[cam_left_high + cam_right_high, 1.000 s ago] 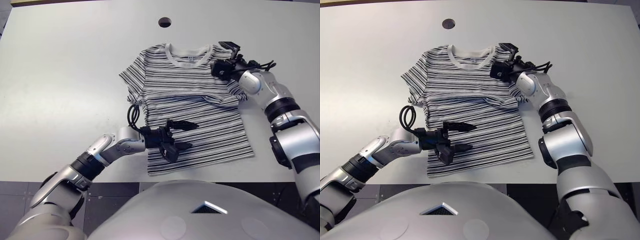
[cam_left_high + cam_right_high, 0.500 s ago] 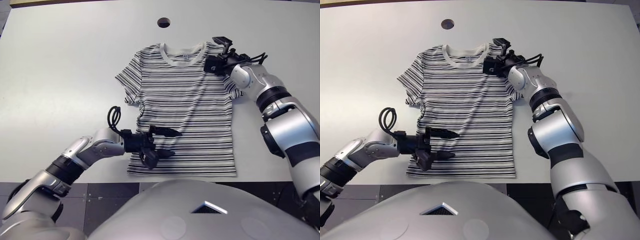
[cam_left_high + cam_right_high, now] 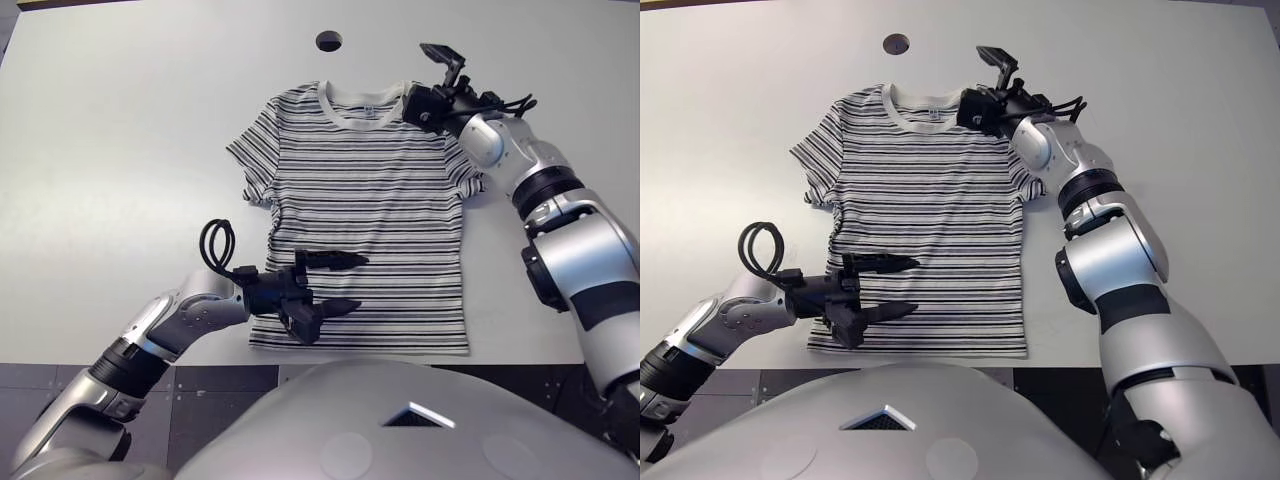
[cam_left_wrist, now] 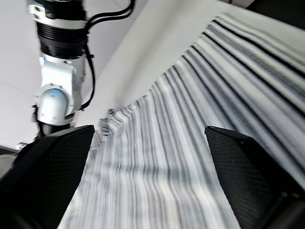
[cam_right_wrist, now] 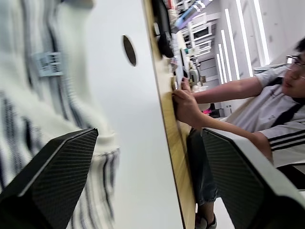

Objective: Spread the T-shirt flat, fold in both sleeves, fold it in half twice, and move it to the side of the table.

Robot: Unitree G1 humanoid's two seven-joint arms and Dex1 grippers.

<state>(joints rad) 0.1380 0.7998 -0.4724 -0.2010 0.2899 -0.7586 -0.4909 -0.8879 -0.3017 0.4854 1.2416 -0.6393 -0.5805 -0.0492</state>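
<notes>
The striped T-shirt (image 3: 365, 190) lies face up and flat on the white table (image 3: 120, 180), collar toward the far edge, both short sleeves spread out. My left gripper (image 3: 352, 282) hovers open over the shirt's near left hem, and stripes show between its pads (image 4: 52, 176) in the left wrist view. My right gripper (image 3: 432, 78) is open at the shirt's right shoulder beside the collar (image 3: 362, 102), one finger raised above the cloth. The collar and bare table show between its fingers (image 5: 52, 181) in the right wrist view.
A dark round hole (image 3: 328, 41) sits in the table just beyond the collar. Bare tabletop stretches wide to the left of the shirt and narrower to its right (image 3: 560, 60). The shirt's hem lies close to the table's near edge (image 3: 200, 362).
The bunched fold across the shirt's middle is gone and the shirt lies smooth, shifted left. My left gripper rose a little over the shirt. My right gripper lifted off the shoulder.
</notes>
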